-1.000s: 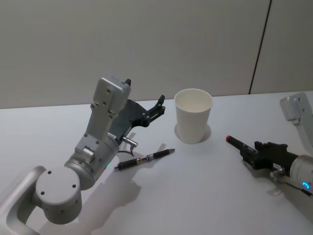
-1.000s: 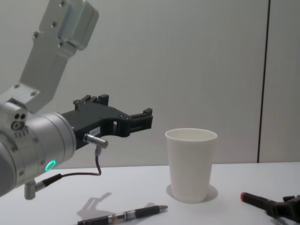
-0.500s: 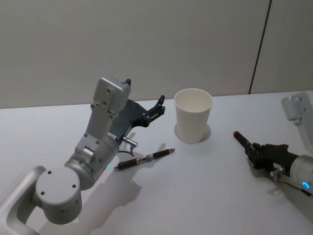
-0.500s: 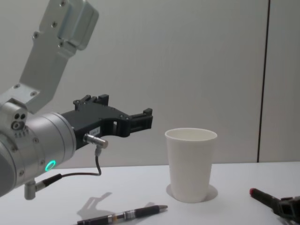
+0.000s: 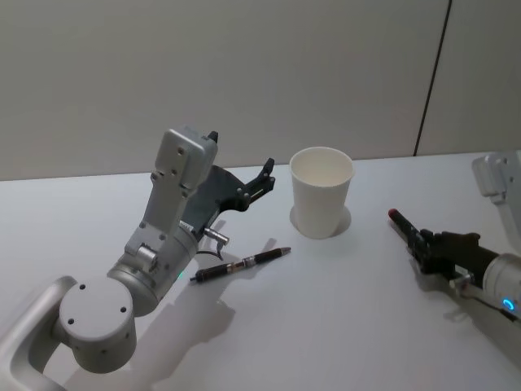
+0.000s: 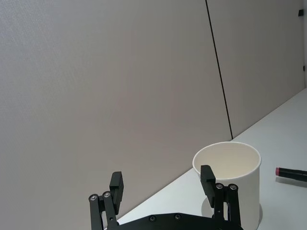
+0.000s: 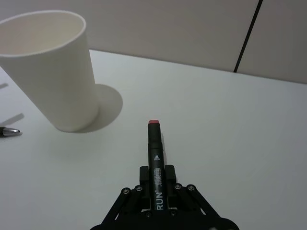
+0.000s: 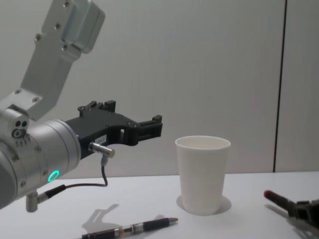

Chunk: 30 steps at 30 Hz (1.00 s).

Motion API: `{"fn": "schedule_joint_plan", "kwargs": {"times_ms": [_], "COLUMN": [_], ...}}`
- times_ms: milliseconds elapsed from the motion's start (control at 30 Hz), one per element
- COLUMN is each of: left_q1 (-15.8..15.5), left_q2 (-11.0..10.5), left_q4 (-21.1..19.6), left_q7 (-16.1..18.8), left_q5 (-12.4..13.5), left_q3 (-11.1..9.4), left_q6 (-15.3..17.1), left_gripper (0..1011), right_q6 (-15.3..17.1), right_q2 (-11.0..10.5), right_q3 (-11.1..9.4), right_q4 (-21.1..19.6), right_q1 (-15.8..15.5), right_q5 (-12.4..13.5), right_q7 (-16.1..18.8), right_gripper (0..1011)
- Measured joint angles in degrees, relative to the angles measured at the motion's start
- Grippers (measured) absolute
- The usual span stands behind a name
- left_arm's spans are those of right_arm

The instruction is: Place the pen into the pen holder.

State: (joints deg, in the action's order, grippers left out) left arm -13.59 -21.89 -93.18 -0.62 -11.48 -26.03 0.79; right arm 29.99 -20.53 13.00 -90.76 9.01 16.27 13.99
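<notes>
Left gripper (image 6: 162, 178): fingers spread, empty, raised above the table (image 5: 326, 326).
Pen holder (image 5: 321, 199): upright, right of that gripper.
Right gripper (image 7: 157, 173): clamped on your red-tipped pen (image 7: 156, 148), low, apart from the holder.
Black pen (image 5: 242, 264): flat, near the holder.

My left arm (image 5: 172, 199) is up with the elbow bent. My left gripper (image 5: 241, 151) hangs above the tabletop (image 5: 342, 326), fingers spread wide and pointing forward. My right gripper (image 5: 425, 244) sits low at far right, fingers clamped on a red-tipped marker (image 5: 402, 221) and aimed forward-left.
</notes>
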Motion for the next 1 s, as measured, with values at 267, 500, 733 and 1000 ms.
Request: {"fn": "schedule_joint_plan", "kwargs": {"times_ms": [267,500,733,1000], "left_q1": [0.0,0.0,0.0,0.0], "left_q2": [0.0,0.0,0.0,0.0], "left_q4": [0.0,0.0,0.0,0.0], "left_q7": [0.0,0.0,0.0,0.0], "left_q5": [0.0,0.0,0.0,0.0], "left_q3": [0.0,0.0,0.0,0.0], "left_q6": [0.0,0.0,0.0,0.0], "left_gripper": [1001,1001,1001,1001], "right_q6": [-4.71,-10.09,-14.96,-20.66], "right_q2": [0.12,0.25,0.51,1.27], "right_q3": [-0.26,-0.69,-1.03,-1.2], "right_q4": [0.1,-0.02,-0.19,0.12], "right_q1": [0.08,0.29,0.83,2.27], "right_q5": [0.4,1.03,1.66,2.32], "right_q7": [-0.42,-0.71,-0.71,-0.08], "right_gripper": [178,178,177,178]}}
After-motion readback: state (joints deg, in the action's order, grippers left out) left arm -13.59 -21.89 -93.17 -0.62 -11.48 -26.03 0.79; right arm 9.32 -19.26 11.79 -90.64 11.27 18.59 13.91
